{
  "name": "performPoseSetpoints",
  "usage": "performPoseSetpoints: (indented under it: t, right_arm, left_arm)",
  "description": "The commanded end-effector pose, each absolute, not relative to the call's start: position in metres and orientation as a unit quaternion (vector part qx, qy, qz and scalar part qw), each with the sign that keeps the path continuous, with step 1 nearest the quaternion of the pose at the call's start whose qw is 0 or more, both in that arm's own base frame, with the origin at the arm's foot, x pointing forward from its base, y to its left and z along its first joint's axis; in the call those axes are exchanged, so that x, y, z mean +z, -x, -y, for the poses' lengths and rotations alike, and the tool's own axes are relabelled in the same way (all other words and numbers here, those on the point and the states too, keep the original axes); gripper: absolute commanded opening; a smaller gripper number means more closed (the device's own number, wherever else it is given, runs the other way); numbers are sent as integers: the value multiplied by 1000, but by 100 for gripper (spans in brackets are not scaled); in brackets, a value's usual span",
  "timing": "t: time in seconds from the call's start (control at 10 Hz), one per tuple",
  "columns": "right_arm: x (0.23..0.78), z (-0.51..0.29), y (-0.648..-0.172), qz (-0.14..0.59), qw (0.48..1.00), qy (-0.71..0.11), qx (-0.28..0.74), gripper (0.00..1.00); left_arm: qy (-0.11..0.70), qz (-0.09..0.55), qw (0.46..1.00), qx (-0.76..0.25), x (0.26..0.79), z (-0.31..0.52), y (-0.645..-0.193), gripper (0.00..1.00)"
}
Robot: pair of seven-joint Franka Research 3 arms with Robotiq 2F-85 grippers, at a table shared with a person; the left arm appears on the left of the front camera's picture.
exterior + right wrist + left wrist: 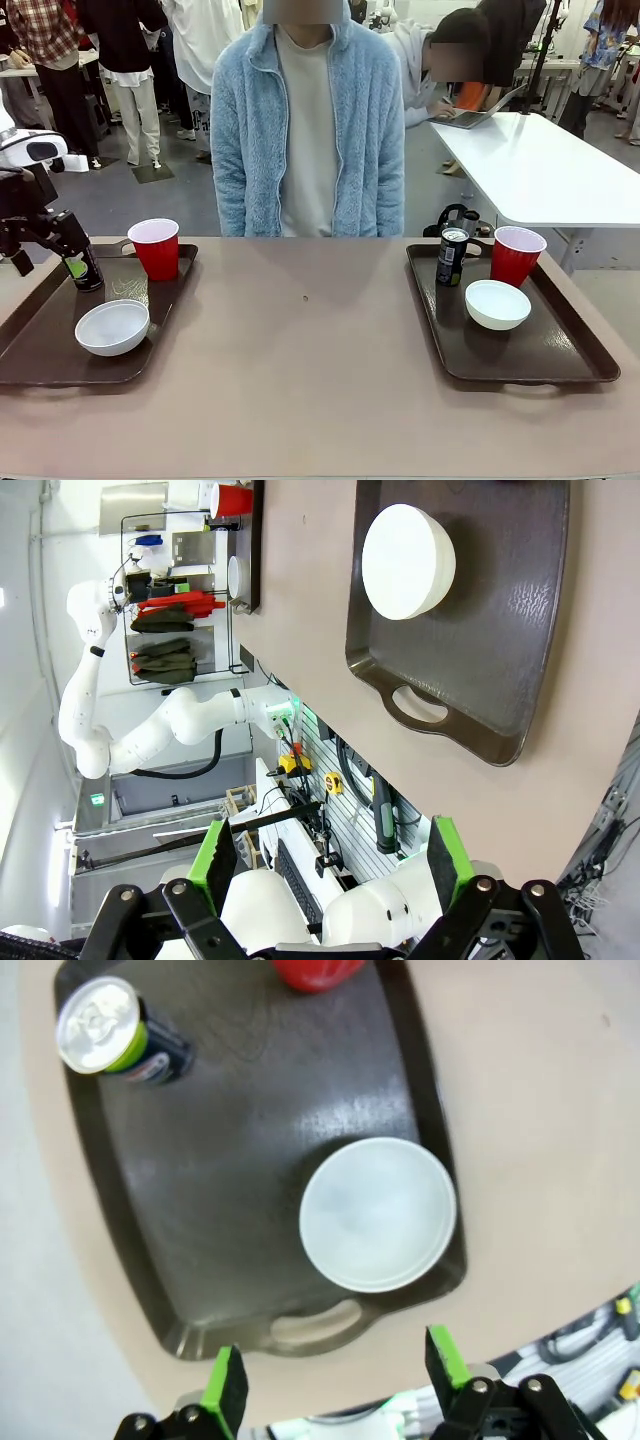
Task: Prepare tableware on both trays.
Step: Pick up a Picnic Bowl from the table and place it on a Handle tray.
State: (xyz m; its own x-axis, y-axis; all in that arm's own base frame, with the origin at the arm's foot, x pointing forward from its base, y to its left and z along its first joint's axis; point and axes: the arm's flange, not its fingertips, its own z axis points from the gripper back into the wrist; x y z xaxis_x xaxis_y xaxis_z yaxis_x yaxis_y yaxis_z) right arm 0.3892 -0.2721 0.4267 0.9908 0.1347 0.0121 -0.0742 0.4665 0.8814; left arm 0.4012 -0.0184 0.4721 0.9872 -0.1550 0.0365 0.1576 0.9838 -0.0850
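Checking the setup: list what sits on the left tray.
On the left tray: a white bowl, a red cup and a soda can, whose upper part the arm covers in the front view.

A beige-brown tabletop [320, 400] fills the foreground. Beyond it lies a grey floor [160, 200]. To the far right stands a white table [540, 170] with an open laptop [470, 115] on it. People stand farther back near another white table [30, 70]. Lighting is bright and even.

trays [540, 365]: 2 | red cups [155, 248]: 2 | white bowls [112, 327]: 2 | soda cans [452, 256]: 2
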Motion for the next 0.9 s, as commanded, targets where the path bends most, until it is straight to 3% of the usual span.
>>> performPoseSetpoints:
  t: [0.0,0.1,0.3,0.5,0.8]
  right_arm:
    - [427,269,-386,-32,860,-507,55,100]
    - [427,269,-386,-32,860,-507,55,100]
    - [427,269,-386,-32,860,-507,55,100]
    - [427,269,-386,-32,860,-507,55,100]
    - [427,269,-386,-32,860,-507,55,100]
  left_arm:
    - [106,8,990,-92,477,8,-404,93]
    - [129,-2,986,-102,477,6,-401,93]
    - [317,-2,939,-134,486,-34,-399,93]
    - [468,42,880,-76,478,-91,-394,93]
    - [553,61,831,-7,459,-150,-392,93]
